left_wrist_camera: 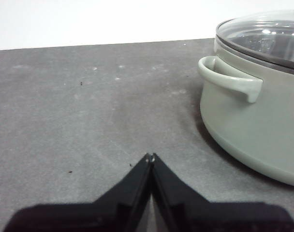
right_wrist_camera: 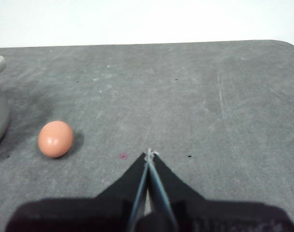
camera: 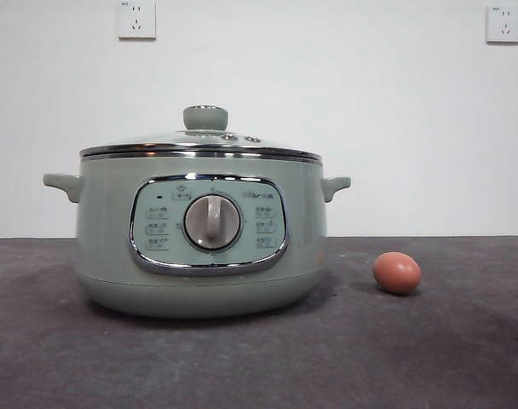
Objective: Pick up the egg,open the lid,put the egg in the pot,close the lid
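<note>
Pot (camera: 199,230) upright on the dark grey table (camera: 429,358), large and pale sage green, with its chrome-framed control panel (camera: 210,224) and grey dial (camera: 212,222) facing the front view. Two small side handles, one out to each side just under the rim. Lid (camera: 199,146) seated flat on the pot, clear glass inside a shiny steel rim, topped by a sage-green knob (camera: 205,118) with a metal cap. Closed all round, no gap showing between rim and pot.

Egg (camera: 397,273) lying on its side on the table, brown-orange and smooth, just beside the pot on its handle side but apart from it, with bare cloth between the two. Far smaller than the pot, casting a small shadow on the grey surface. Nearer the front edge of the table than the back edge, well in from either end.

Left gripper (left_wrist_camera: 150,155) low over bare table, black jaws pressed together tip to tip, holding nothing; the pot's handle and part of the glass lid in its wrist view, near but not touching. Right gripper (right_wrist_camera: 149,153) likewise closed and empty, jaws meeting at a point above the table, with the egg (right_wrist_camera: 55,138) off to one side of it and apart, and a sliver of the pot at the frame edge beyond. White wall behind the table with two sockets (camera: 136,19) high up.
</note>
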